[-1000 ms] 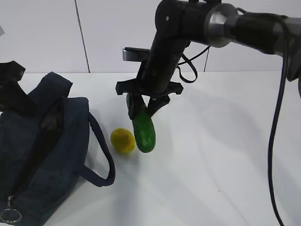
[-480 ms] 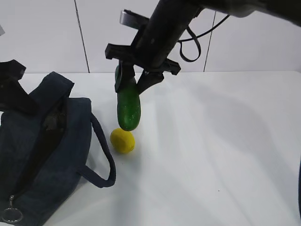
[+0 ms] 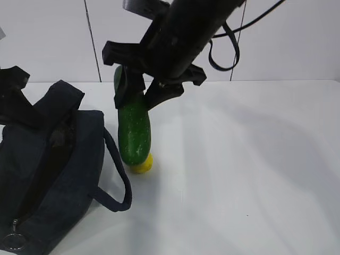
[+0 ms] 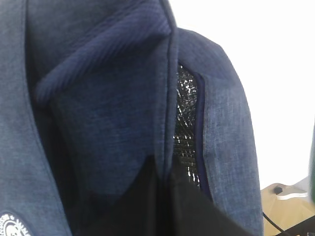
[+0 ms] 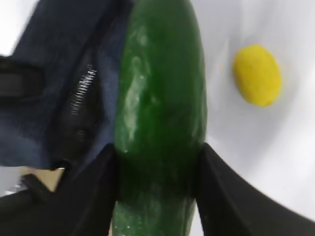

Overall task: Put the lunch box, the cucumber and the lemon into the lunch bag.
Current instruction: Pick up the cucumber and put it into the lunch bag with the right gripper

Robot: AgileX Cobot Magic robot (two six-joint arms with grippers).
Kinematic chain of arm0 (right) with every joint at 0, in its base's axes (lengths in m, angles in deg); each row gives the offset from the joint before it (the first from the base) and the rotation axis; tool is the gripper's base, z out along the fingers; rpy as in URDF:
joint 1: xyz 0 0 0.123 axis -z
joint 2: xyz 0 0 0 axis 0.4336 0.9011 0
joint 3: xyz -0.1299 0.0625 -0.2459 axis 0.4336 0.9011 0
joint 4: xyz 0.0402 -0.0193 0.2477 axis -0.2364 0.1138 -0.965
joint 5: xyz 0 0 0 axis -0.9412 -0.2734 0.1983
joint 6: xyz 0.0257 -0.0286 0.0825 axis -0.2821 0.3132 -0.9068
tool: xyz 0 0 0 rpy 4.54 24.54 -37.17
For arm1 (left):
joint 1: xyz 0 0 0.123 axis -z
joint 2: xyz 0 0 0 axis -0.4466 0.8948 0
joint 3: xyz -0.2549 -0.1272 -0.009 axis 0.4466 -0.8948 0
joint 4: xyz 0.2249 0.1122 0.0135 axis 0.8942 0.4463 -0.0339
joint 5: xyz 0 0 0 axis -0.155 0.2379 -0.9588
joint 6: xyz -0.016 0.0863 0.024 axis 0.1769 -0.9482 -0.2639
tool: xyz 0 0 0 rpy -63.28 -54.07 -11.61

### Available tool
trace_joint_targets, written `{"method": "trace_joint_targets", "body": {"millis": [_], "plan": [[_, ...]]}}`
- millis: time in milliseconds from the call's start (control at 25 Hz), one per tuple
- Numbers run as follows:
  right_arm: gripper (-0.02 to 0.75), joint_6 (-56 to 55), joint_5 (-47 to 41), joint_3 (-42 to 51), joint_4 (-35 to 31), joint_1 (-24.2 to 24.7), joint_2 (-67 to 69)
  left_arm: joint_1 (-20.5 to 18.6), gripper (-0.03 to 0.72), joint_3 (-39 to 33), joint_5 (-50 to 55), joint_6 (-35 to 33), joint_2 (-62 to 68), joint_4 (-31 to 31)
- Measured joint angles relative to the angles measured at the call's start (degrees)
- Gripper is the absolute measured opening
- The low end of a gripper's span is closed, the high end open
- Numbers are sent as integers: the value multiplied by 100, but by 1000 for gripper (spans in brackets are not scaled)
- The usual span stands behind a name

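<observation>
My right gripper (image 3: 139, 95) is shut on the dark green cucumber (image 3: 134, 133) and holds it hanging upright in the air, between the bag's right side and the lemon. In the right wrist view the cucumber (image 5: 160, 88) fills the space between the jaws (image 5: 157, 172). The yellow lemon (image 3: 143, 164) lies on the white table, partly behind the cucumber's tip; it also shows in the right wrist view (image 5: 257, 74). The navy lunch bag (image 3: 48, 175) lies at the left, its top parted. My left gripper (image 3: 13, 103) is shut on the bag's fabric edge (image 4: 165, 167). The lunch box is not in view.
The bag's loop handle (image 3: 119, 180) lies on the table toward the lemon. A metal ring pull (image 3: 11, 241) hangs at the bag's near end. Silver lining (image 4: 186, 108) shows in the opening. White table (image 3: 249, 159) stretches to the right; a white wall stands behind.
My right gripper has lifted the cucumber off the table and carried it up and to the left, toward the bag. The lemon, bag and left gripper have stayed put.
</observation>
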Motion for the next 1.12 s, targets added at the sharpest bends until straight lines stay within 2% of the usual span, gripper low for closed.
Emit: {"method": "trace_joint_targets", "body": {"millis": [80, 200, 400, 520, 840, 1120], "plan": [[360, 502, 680, 648, -557, -93, -303, 0, -6, 0, 0, -19, 0, 0], [360, 1430, 1446, 1266, -1918, -133, -595, 0, -6, 0, 0, -21, 0, 0], [359, 2865, 1789, 1480, -3956, -137, -470, 0, -6, 0, 22, -43, 0, 0], [359, 3556, 1872, 1504, -4765, -146, -313, 0, -6, 0, 44, -66, 0, 0], [359, 3819, 2173, 1512, -5301, -146, 156, 0, -6, 0, 141, -151, 0, -12], [359, 3832, 2186, 1512, -5258, -160, 520, 0, -6, 0, 204, -173, 0, -36]]}}
